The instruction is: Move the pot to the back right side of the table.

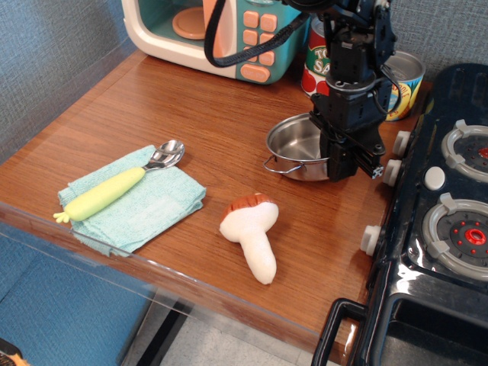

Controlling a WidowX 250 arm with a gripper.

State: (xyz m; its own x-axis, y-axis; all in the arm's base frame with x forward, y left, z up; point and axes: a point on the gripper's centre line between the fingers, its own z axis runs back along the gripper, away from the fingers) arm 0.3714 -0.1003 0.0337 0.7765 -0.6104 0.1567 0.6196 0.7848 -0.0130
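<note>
The small shiny steel pot (pixel 294 142) with wire loop handles is at the right side of the brown wood table (pixel 221 126), just in front of the cans and next to the black stove. My black gripper (pixel 340 162) comes down from above and is shut on the pot's right rim. The pot is level, at or just above the tabletop; I cannot tell if it touches. The pot's right edge is hidden behind the fingers.
A tomato sauce can (pixel 316 62) and a pineapple can (pixel 406 82) stand behind the pot. A toy microwave (pixel 221 30) is at the back. The toy stove (pixel 450 213) borders the right. A plush mushroom (pixel 253 232), teal cloth (pixel 141 207) and spoon (pixel 164 155) lie in front.
</note>
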